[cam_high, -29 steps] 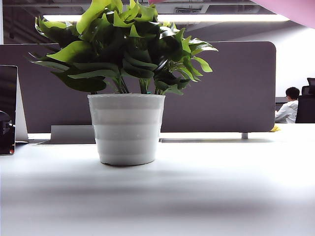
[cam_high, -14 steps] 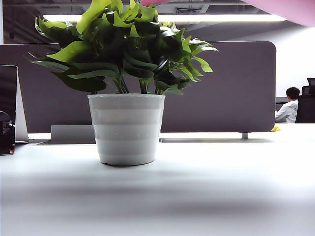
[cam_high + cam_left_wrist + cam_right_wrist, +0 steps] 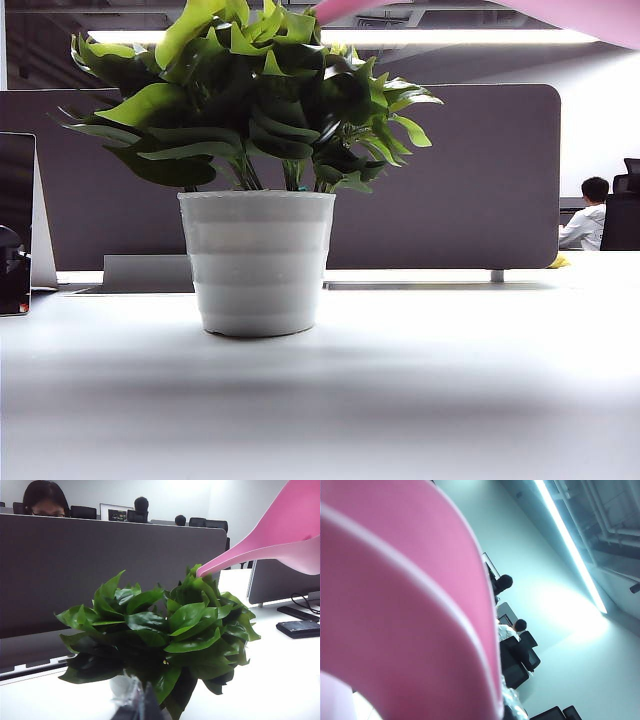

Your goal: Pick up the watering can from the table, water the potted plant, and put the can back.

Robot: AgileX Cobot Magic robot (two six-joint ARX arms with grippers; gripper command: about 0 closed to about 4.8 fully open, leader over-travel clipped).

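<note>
The potted plant (image 3: 256, 262), green leaves in a white ribbed pot, stands on the white table (image 3: 420, 400) left of centre. The pink watering can (image 3: 590, 15) hangs high at the upper right, and its spout tip (image 3: 345, 8) reaches over the leaves. In the left wrist view the watering can (image 3: 280, 535) tilts down toward the potted plant (image 3: 165, 630), the spout's mouth just above the foliage. Pink plastic of the watering can (image 3: 395, 605) fills the right wrist view; my right gripper (image 3: 506, 710) is shut on it. My left gripper (image 3: 137, 707) sits shut near the pot, holding nothing.
A grey partition (image 3: 450, 180) runs behind the table. A dark screen (image 3: 15, 220) stands at the far left edge. A black device (image 3: 300, 627) and a monitor (image 3: 280, 580) sit on the table beyond the plant. People sit in the background (image 3: 585, 215).
The can's spout tip has stayed at the top of the exterior view, over the plant's leaves. The plant and the left arm have not moved.
</note>
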